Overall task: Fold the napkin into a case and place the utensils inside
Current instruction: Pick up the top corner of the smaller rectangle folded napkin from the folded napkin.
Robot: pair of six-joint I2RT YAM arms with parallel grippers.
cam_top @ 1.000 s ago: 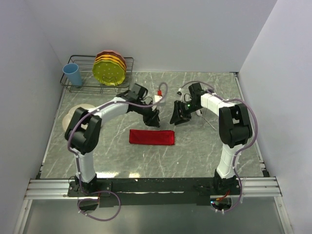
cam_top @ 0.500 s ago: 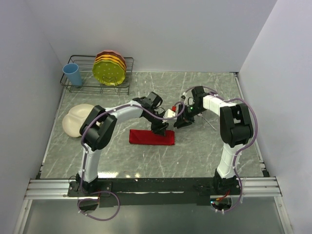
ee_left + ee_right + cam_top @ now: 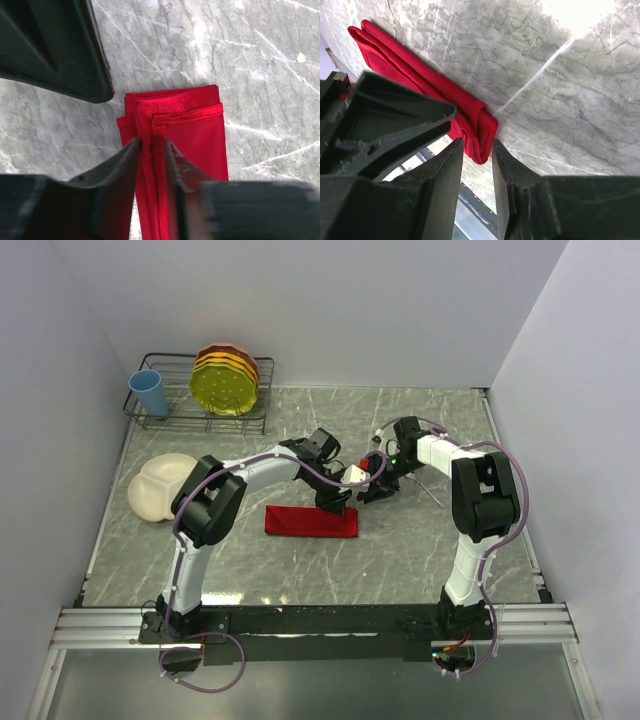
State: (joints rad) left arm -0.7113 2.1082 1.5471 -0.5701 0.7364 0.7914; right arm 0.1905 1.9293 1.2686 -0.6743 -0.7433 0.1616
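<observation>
The red napkin (image 3: pixel 312 522) lies folded into a long narrow strip on the marble table. My left gripper (image 3: pixel 336 503) is down on its far right end. In the left wrist view its fingers (image 3: pixel 152 145) are nearly together, pinching a raised fold of the napkin (image 3: pixel 192 130). My right gripper (image 3: pixel 372 486) hovers just right of it, its jaws a narrow gap apart and empty. The napkin's end (image 3: pixel 480 125) shows beyond its tips (image 3: pixel 478 145). Thin silver utensils (image 3: pixel 432 492) lie on the table right of the right gripper, partly hidden by the arm.
A wire dish rack (image 3: pixel 190 418) at the back left holds yellow and orange plates (image 3: pixel 226 380) and a blue cup (image 3: pixel 150 393). A cream divided plate (image 3: pixel 158 488) lies at the left. White walls close in both sides.
My left gripper has moved right and down onto the napkin's right end and closed on a fold. My right gripper has narrowed and drawn in beside it.
</observation>
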